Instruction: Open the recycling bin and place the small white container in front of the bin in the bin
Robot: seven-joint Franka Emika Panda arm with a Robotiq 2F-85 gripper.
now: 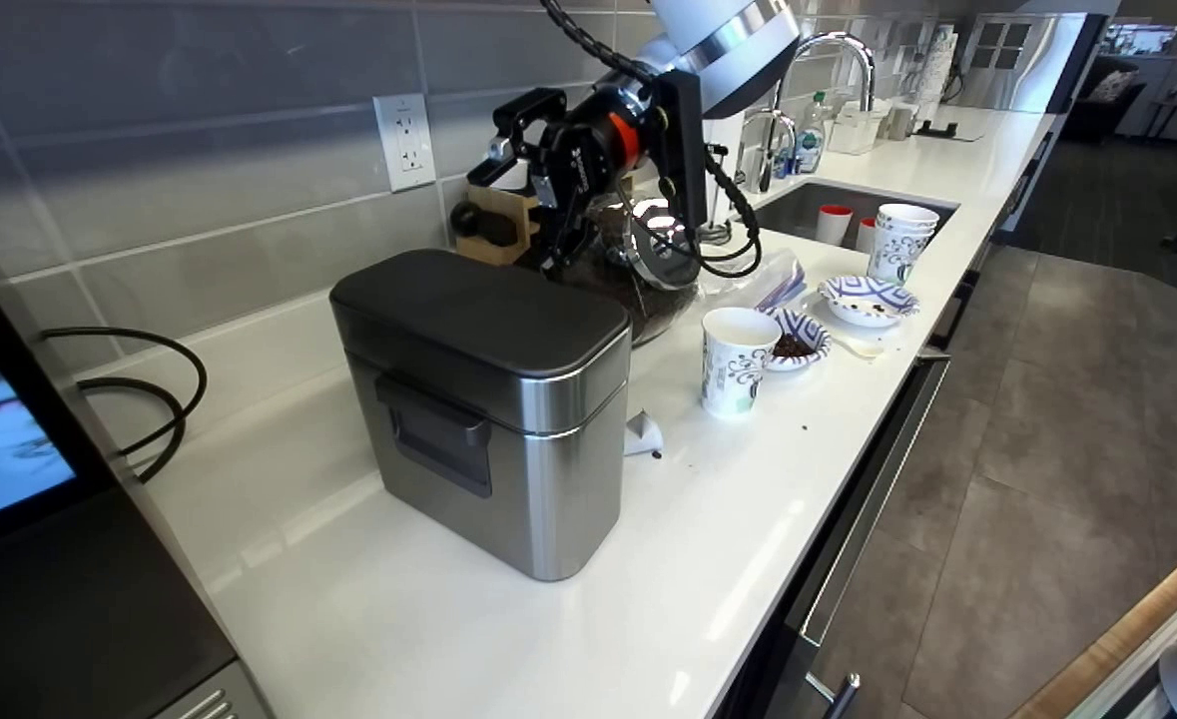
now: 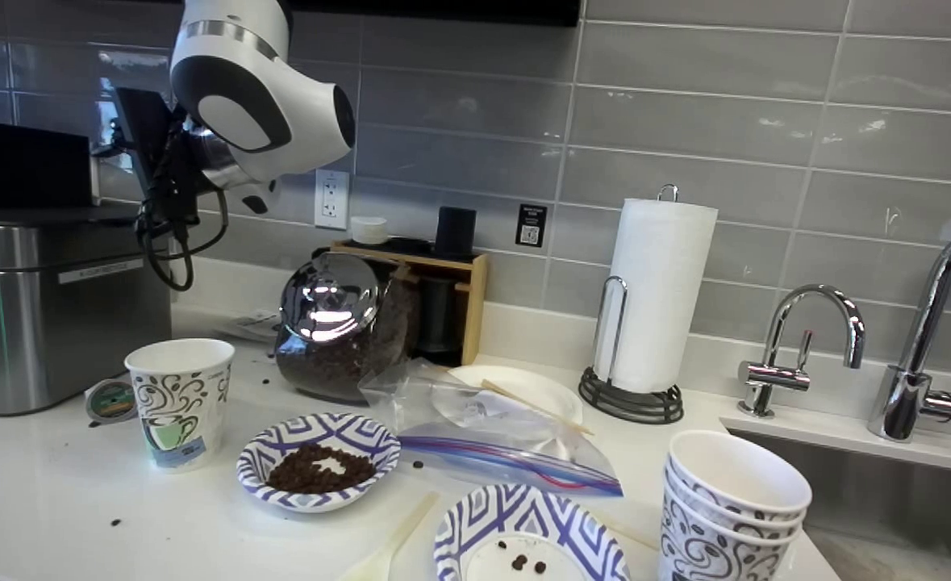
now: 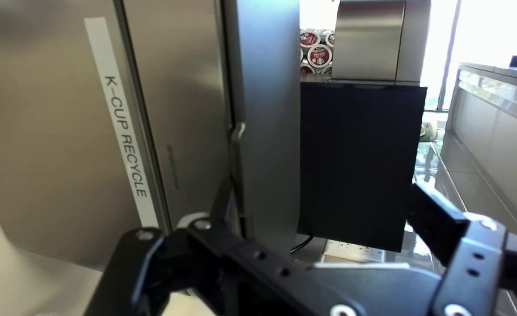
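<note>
The steel recycling bin (image 1: 468, 419) stands on the counter with its dark lid (image 1: 478, 310) closed. It also shows at the left of an exterior view (image 2: 96, 323), and its K-CUP RECYCLE label faces the wrist view (image 3: 56, 131). The small white container (image 1: 643, 435) lies on its side on the counter close beside the bin; its round printed end shows in an exterior view (image 2: 112, 401). My gripper (image 1: 523, 213) is open and empty at the bin's lid, by the wall side. In the wrist view (image 3: 328, 210) one finger is beside the lid edge; whether it touches is unclear.
A patterned white cup (image 1: 733, 364) stands near the container. A glass jar (image 2: 338, 323), wooden holder (image 2: 475, 315), bowl of beans (image 2: 322, 464), plastic bag (image 2: 499, 428) and stacked cups (image 2: 733, 500) are further along. A dark screen (image 1: 9, 429) and cable (image 1: 174, 399) are near the bin.
</note>
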